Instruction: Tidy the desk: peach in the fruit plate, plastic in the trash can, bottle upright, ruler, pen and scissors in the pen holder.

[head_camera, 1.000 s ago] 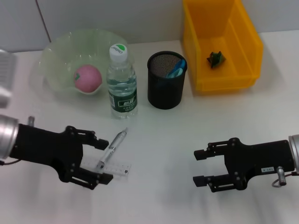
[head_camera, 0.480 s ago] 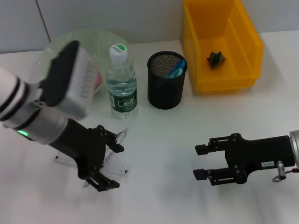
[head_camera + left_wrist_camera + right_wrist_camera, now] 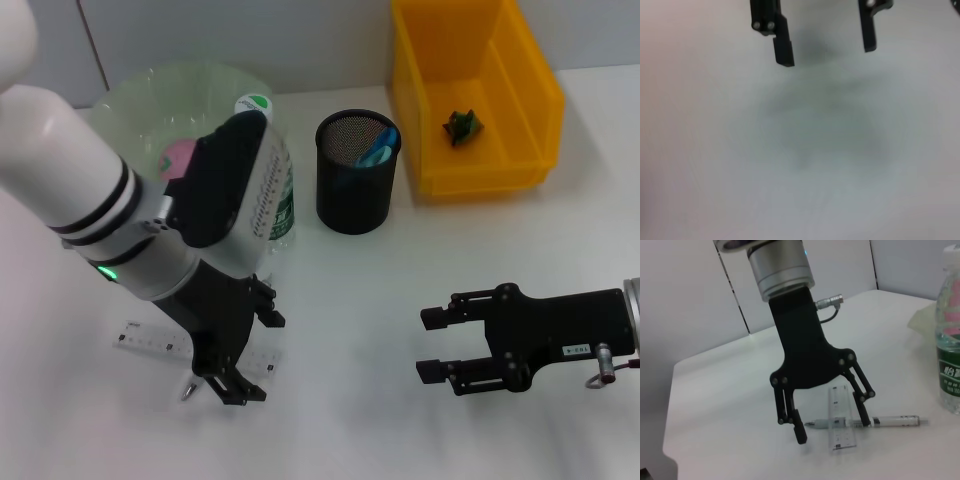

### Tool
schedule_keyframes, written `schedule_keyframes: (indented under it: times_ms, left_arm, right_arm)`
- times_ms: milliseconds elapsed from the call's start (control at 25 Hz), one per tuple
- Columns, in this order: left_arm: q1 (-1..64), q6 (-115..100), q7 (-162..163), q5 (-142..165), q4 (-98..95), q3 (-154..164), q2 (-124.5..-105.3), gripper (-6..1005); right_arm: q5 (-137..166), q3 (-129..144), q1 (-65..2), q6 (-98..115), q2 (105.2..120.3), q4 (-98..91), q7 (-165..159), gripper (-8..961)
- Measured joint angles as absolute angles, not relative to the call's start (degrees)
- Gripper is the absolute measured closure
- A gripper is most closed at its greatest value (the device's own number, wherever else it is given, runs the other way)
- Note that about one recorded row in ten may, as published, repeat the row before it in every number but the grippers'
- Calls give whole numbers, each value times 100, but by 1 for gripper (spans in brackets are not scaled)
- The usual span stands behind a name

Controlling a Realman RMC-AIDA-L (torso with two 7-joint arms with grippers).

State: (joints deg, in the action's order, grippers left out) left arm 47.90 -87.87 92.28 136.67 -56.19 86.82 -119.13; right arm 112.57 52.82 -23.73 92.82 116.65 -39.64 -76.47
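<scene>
A white desk against a pale wall holds most things already sorted: the peach lies in the fruit plate at far left, the bottle stands upright, a green scrap sits in the yellow trash can, and something blue shows in the pen holder. Left to do are the pen and the clear ruler it lies across, near left; the left gripper points down over them, fingers spread astride the ruler, gripping nothing. The right gripper hovers near right, likewise spread and empty.
</scene>
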Motion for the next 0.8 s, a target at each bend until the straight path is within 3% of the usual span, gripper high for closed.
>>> schedule_keyframes:
  times_ms: [800]
  left_arm:
    - [4938, -8364, 9218, 13702, -5214, 9096, -11918, 218]
  right_arm:
    - [11259, 5282, -2505, 9290, 11712, -3999, -7647, 280]
